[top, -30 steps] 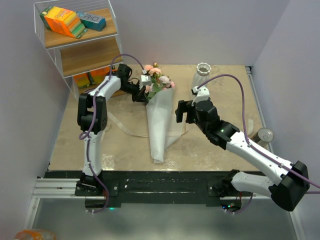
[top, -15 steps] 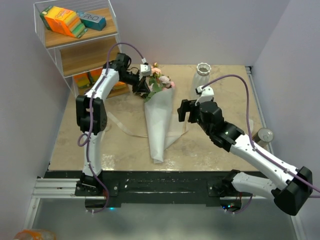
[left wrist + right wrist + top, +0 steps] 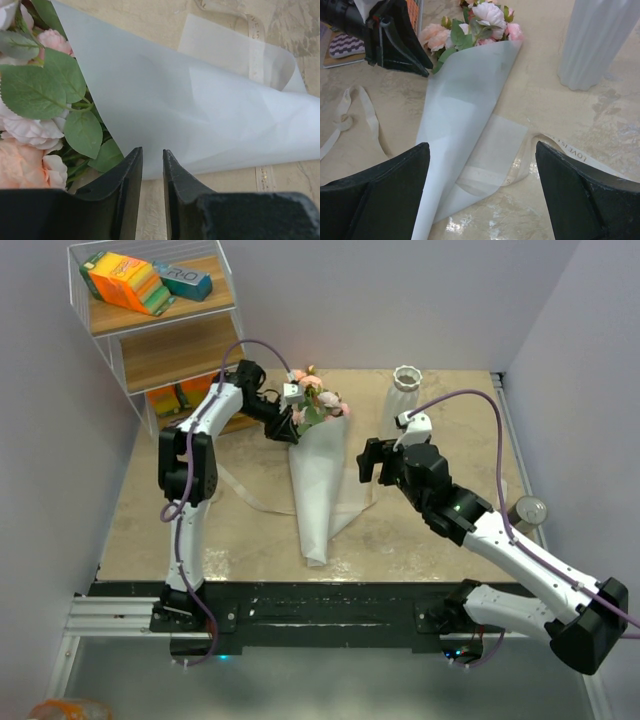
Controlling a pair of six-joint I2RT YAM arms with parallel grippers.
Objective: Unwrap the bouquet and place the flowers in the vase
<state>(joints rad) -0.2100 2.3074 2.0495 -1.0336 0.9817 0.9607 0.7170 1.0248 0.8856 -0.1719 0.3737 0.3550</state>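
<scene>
right arm rises from its near-right base, elbow bent, forearm angling left; the right gripper (image 3: 364, 462) hangs wide apart and empty just right of the bouquet (image 3: 315, 480). the bouquet lies on the table (image 3: 150, 520), cone tip toward the near edge, blooms far, loose ribbon (image 3: 572, 149) beneath. left arm stretches far; the left gripper (image 3: 152, 156) sits at the cone's mouth, fingers barely parted, pinching nothing. the vase (image 3: 403, 395) stands upright far right.

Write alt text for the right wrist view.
A paper-wrapped bouquet lies on the table, its ribbon loose beside it. A white ribbed vase stands at right; the left claw sits by the pink roses, the right claw open in the foreground.
</scene>
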